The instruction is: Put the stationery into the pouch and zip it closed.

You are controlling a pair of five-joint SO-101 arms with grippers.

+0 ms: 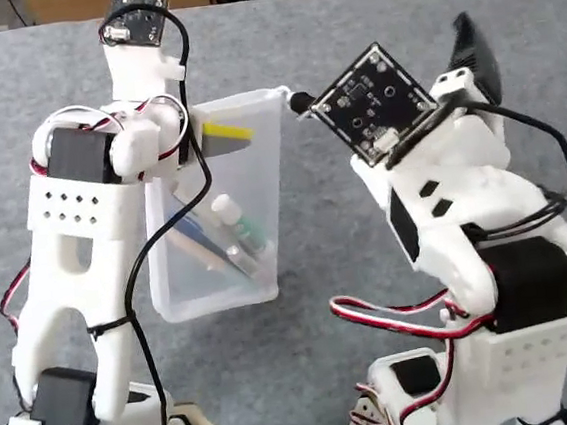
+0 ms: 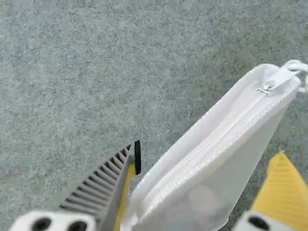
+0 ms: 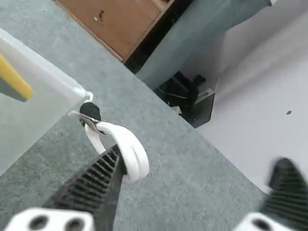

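A grey felt-covered table (image 1: 314,220) carries the translucent pouch (image 1: 256,135), which lies between the two arms. The stationery (image 1: 231,238), pens and a small capped tube as far as can be told, shows through its wall, so the loading step looks done. The zip (image 2: 211,144) reads as closed along the run in view, with its slider (image 2: 269,86) at the far corner. The left hand (image 2: 208,156) is spread open astride the zipped edge, one finger on either side of it. The right hand (image 3: 199,161) is released too, its jaws wide apart, and the white pull loop (image 3: 127,149) lies against one ridged finger. By my judgement little remains beyond checking that the zip is fully home.
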